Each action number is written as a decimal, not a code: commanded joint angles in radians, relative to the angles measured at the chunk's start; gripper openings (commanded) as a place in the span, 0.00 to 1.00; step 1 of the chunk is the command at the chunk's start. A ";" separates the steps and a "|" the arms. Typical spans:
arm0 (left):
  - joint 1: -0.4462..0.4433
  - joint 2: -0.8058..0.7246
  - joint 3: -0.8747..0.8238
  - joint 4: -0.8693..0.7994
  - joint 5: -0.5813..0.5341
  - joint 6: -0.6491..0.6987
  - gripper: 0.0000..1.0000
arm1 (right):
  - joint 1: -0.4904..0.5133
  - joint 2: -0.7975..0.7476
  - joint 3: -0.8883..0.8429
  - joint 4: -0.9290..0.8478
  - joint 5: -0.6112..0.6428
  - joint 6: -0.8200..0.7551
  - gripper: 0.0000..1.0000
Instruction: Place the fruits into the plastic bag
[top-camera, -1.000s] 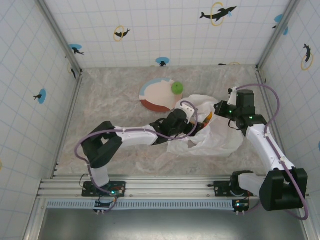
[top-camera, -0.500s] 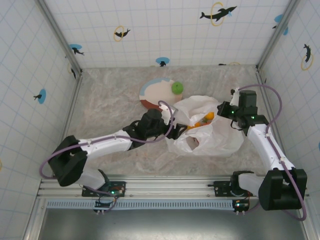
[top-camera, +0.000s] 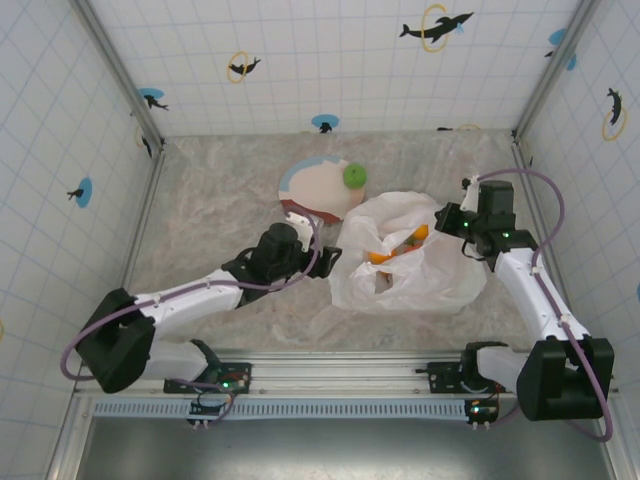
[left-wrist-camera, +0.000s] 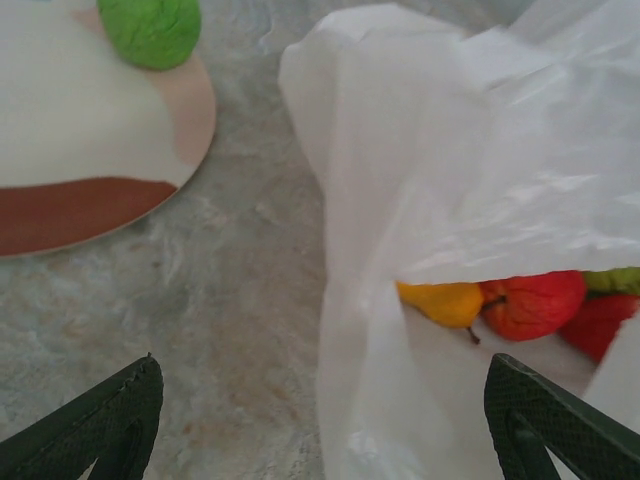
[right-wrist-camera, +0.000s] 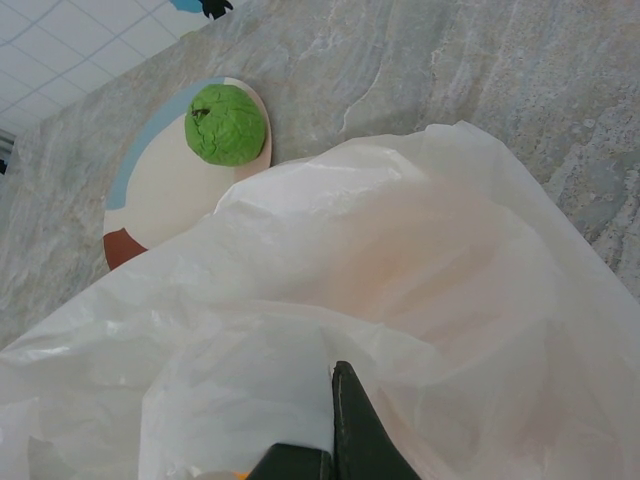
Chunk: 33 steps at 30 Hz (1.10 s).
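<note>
- Top external view: the plastic bag (top-camera: 430, 285) lay crumpled on the table (top-camera: 220, 200), just beside the plate (top-camera: 305, 190).
- The right gripper (top-camera: 447, 222) was clamped on the bag's far rim.
- The left gripper (top-camera: 322, 258) stood released at the bag's mouth, holding nothing.
- A yellow pear (left-wrist-camera: 445, 302) and a red apple (left-wrist-camera: 530, 300) lay inside the bag, while a green fruit (top-camera: 354, 176) sat on the plate.

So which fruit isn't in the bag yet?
The green one, sitting on the plate; the other fruits, orange, yellow and red, lie inside the plastic bag.
</note>
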<state>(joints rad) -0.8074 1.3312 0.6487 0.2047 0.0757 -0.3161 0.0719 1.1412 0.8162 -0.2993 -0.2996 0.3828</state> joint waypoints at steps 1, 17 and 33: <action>0.002 0.094 0.018 0.001 0.031 -0.036 0.84 | -0.003 -0.014 0.042 -0.025 0.004 -0.014 0.00; -0.119 0.340 0.197 0.224 0.388 -0.152 0.02 | -0.009 -0.017 0.360 -0.389 0.248 -0.221 0.00; -0.120 0.297 0.207 0.196 0.358 -0.133 0.20 | 0.027 -0.008 0.260 -0.302 0.169 -0.190 0.00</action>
<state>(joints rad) -0.9356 1.6749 0.8490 0.4450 0.4866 -0.4828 0.0837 1.1339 1.1206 -0.6540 -0.0761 0.1684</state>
